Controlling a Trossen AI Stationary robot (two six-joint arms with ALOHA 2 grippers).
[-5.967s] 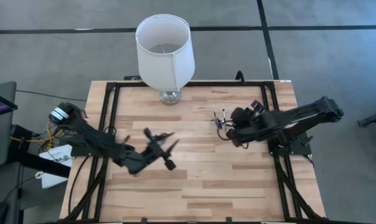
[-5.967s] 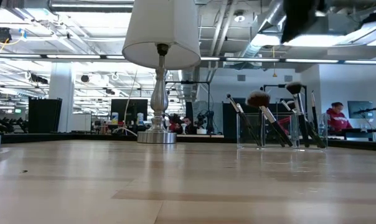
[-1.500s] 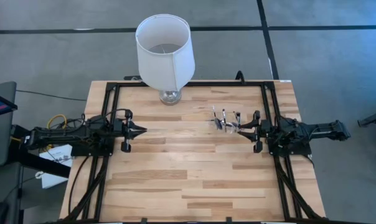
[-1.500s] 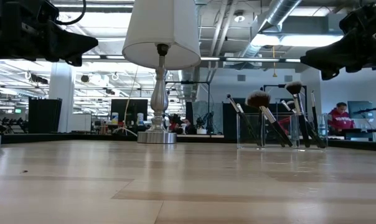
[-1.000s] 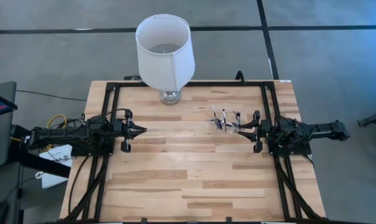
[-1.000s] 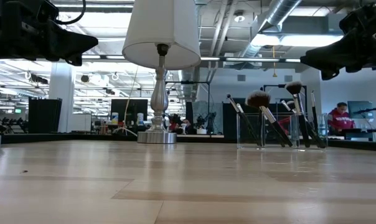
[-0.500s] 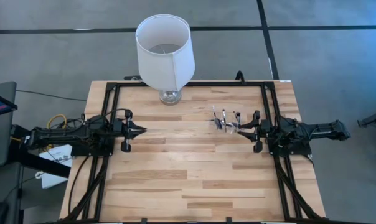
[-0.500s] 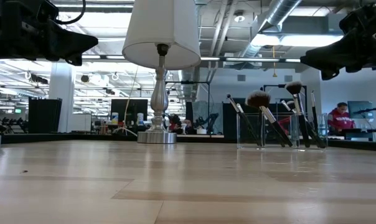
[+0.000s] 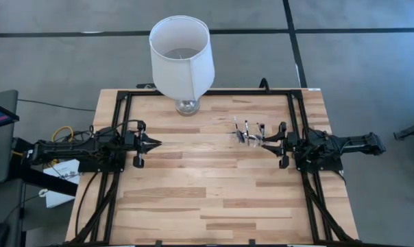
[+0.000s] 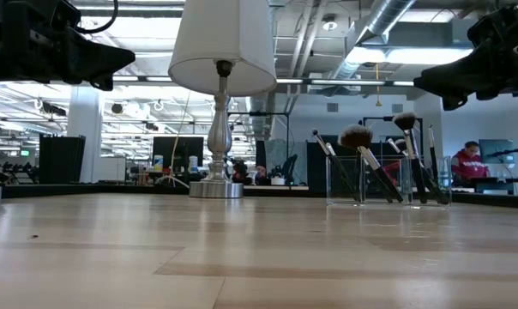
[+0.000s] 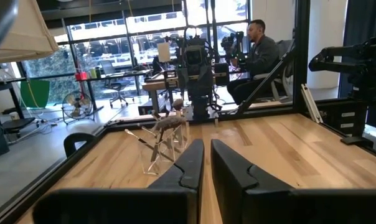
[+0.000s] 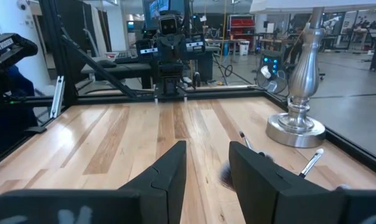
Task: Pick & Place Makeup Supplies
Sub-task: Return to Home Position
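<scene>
Several makeup brushes (image 10: 375, 167) stand in a clear plastic holder (image 10: 388, 182) at the table's far right, handles down, bristle heads up, leaning on its walls. From above the holder (image 9: 249, 134) is just left of my right gripper (image 9: 267, 143). That gripper (image 12: 208, 162) is open, level and holds nothing; two brush tips (image 12: 312, 163) poke up beside its fingers. My left gripper (image 9: 156, 143) waits at the table's left side, level and shut (image 11: 207, 162), facing the holder (image 11: 163, 140) across the table.
A lamp with a white shade (image 9: 181, 55) stands on its metal base (image 9: 187, 106) at the table's far middle edge. Black frame rails (image 9: 123, 123) run along the table's sides. The wooden top (image 9: 207, 185) between the arms is bare but for the brush holder. A person (image 10: 465, 163) sits in the room behind.
</scene>
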